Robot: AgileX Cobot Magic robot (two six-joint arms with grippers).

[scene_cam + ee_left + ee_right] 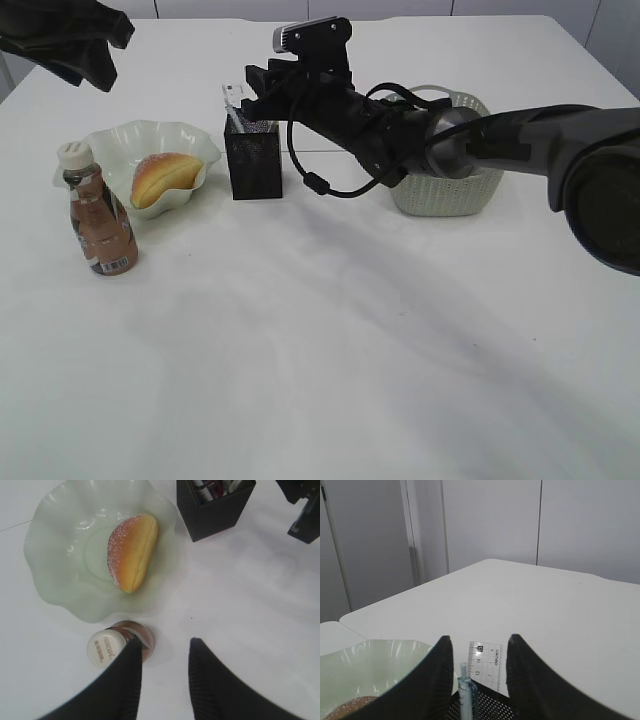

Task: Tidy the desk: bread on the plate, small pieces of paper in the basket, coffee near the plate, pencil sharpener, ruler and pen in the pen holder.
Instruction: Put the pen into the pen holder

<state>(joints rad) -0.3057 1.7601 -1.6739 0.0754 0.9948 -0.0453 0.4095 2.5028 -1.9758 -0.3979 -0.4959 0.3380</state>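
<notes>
The bread (165,178) (132,552) lies on the wavy pale plate (120,140) (55,555). The coffee bottle (100,225) (105,647) stands upright just in front of the plate. My right gripper (252,88) (479,645) hovers open over the black mesh pen holder (253,158) (485,707). A clear pen (467,690) and a clear ruler (487,665) stand in the holder between the jaws, touching neither. My left gripper (85,70) (165,647) hangs open and empty above the bottle. The pencil sharpener and the small pieces of paper are out of view.
A pale woven basket (450,185) stands right of the pen holder, partly behind my right arm (500,140). A black cable (320,185) loops down from that arm beside the holder. White tabletop stretches across the front.
</notes>
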